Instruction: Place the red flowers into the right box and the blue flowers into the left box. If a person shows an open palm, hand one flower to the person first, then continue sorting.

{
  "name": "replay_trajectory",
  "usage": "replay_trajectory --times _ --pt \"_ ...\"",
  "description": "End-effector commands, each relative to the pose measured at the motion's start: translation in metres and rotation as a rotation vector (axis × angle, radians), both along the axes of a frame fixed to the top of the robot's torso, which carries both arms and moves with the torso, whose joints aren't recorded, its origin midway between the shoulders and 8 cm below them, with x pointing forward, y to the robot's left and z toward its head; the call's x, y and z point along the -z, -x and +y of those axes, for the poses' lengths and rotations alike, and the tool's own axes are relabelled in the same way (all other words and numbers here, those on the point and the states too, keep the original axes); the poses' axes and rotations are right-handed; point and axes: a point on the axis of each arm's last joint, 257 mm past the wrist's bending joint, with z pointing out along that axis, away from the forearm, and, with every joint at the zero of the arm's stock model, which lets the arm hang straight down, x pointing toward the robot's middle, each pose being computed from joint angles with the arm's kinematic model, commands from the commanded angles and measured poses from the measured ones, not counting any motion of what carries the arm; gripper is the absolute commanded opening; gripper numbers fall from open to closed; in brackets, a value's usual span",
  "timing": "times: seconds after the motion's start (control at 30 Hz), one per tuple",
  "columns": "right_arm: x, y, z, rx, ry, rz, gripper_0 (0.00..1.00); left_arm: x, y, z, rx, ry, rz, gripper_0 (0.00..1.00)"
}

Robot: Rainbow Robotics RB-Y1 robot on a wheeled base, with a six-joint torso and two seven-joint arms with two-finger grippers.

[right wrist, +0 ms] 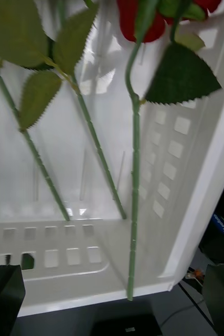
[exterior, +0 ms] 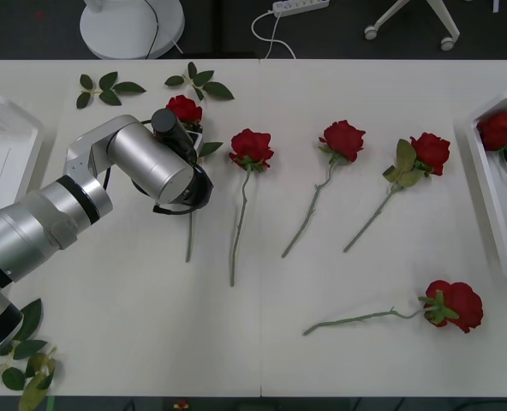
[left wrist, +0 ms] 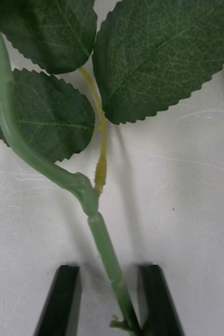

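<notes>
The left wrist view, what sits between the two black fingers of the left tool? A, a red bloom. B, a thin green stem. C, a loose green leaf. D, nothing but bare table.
B: in the left wrist view the thin green stem runs down between the black fingers of the left tool, with serrated green leaves beyond.

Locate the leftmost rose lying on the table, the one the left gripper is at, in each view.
Front view: leftmost rose at upper left of the table, its stem passing under the left arm.
Left wrist view: its stem lies between the open left gripper fingers.
Right wrist view: not in it; the open right gripper hangs over the right box.
Shared landmark: the stem's leaf, large in the left wrist view.
</notes>
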Motion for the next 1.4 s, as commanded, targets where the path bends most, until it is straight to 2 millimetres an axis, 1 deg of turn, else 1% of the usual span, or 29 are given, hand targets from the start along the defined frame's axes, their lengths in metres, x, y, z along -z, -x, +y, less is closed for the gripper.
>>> replay_trajectory --times 0.03,0.07,0.1,0.13,0.17,0.2,0.27,0.33,0.37,0.43,0.5,0.57,0.6,0.63,0.67,0.7,0.77,0.83,0.87,0.97,1.03,1.07,1.1,1.17,1.27,1.33,1.4 --pt "-0.045 -0.017 0.051 0.069 -0.122 -0.085 1.0 0.003 -0.001 -0.009 0.065 -0.043 -0.008 0.0" --pt "-0.045 -0.02 0.072 0.097 -0.172 -0.09 1.0 0.002 -0.002 -0.007 0.065 -0.049 -0.012 0.0" --pt "-0.045 -0.021 0.087 0.123 -0.204 -0.096 1.0 0.001 -0.002 -0.007 0.066 -0.052 -0.016 0.0" --pt "-0.043 -0.023 0.109 0.155 -0.251 -0.099 1.0 0.001 -0.003 -0.007 0.066 -0.052 -0.018 0.0" --pt "-0.041 -0.024 0.12 0.179 -0.273 -0.1 1.0 0.001 -0.004 -0.006 0.066 -0.054 -0.021 0.0" --pt "-0.037 -0.024 0.138 0.209 -0.307 -0.1 1.0 0.0 -0.005 -0.005 0.067 -0.055 -0.026 0.0" --pt "-0.033 -0.025 0.162 0.258 -0.341 -0.104 1.0 -0.003 -0.007 -0.002 0.066 -0.057 -0.033 0.0" --pt "-0.031 -0.028 0.188 0.313 -0.372 -0.108 1.0 -0.009 -0.011 0.005 0.068 -0.061 -0.052 0.0" --pt "-0.028 -0.031 0.205 0.339 -0.397 -0.109 1.0 -0.014 -0.013 0.008 0.071 -0.065 -0.062 0.0" --pt "-0.027 -0.035 0.224 0.377 -0.432 -0.109 1.0 -0.022 -0.016 0.012 0.073 -0.065 -0.077 0.0" --pt "-0.02 -0.04 0.254 0.444 -0.508 -0.094 1.0 -0.035 -0.019 0.021 0.078 -0.071 -0.102 0.0" --pt "-0.015 -0.047 0.277 0.489 -0.573 -0.092 1.0 -0.046 -0.021 0.031 0.07 -0.063 -0.113 0.0" --pt "-0.012 -0.051 0.291 0.517 -0.613 -0.09 1.0 -0.053 -0.022 0.038 0.06 -0.053 -0.12 0.0" --pt "-0.009 -0.053 0.297 0.528 -0.627 -0.09 1.0 -0.057 -0.022 0.042 0.056 -0.05 -0.125 0.0" --pt "-0.006 -0.06 0.311 0.552 -0.663 -0.096 1.0 -0.066 -0.022 0.054 0.039 -0.044 -0.131 0.0" --pt "-0.003 -0.062 0.318 0.566 -0.682 -0.096 1.0 -0.07 -0.021 0.06 0.03 -0.044 -0.133 0.0" --pt "0.002 -0.072 0.34 0.61 -0.761 -0.105 1.0 -0.087 -0.017 0.079 0.011 -0.056 -0.141 0.0" --pt "0.007 -0.075 0.35 0.629 -0.785 -0.105 1.0 -0.096 -0.012 0.09 0.005 -0.066 -0.144 0.0" --pt "0.01 -0.077 0.36 0.632 -0.802 -0.107 1.0 -0.103 -0.005 0.095 0.006 -0.063 -0.146 0.0" --pt "0.021 -0.08 0.372 0.61 -0.796 -0.11 1.0 -0.118 0.011 0.091 0.019 -0.004 -0.155 0.0" --pt "0.03 -0.082 0.374 0.596 -0.763 -0.118 1.0 -0.127 0.023 0.085 0.032 0.044 -0.169 0.0" --pt "0.037 -0.084 0.376 0.59 -0.744 -0.123 1.0 -0.14 0.031 0.08 0.046 0.083 -0.194 0.0" --pt "0.039 -0.085 0.376 0.591 -0.74 -0.124 1.0 -0.145 0.035 0.077 0.052 0.099 -0.202 0.0" --pt "0.048 -0.088 0.376 0.596 -0.722 -0.123 1.0 -0.167 0.047 0.062 0.081 0.163 -0.24 0.0" --pt "0.06 -0.091 0.375 0.589 -0.684 -0.125 1.0 -0.2 0.063 0.028 0.144 0.249 -0.297 0.0" --pt "0.068 -0.093 0.374 0.572 -0.642 -0.134 1.0 -0.221 0.07 0.006 0.173 0.303 -0.337 0.0" --pt "0.075 -0.095 0.374 0.561 -0.619 -0.138 1.0 -0.239 0.076 -0.012 0.17 0.374 -0.361 0.0"
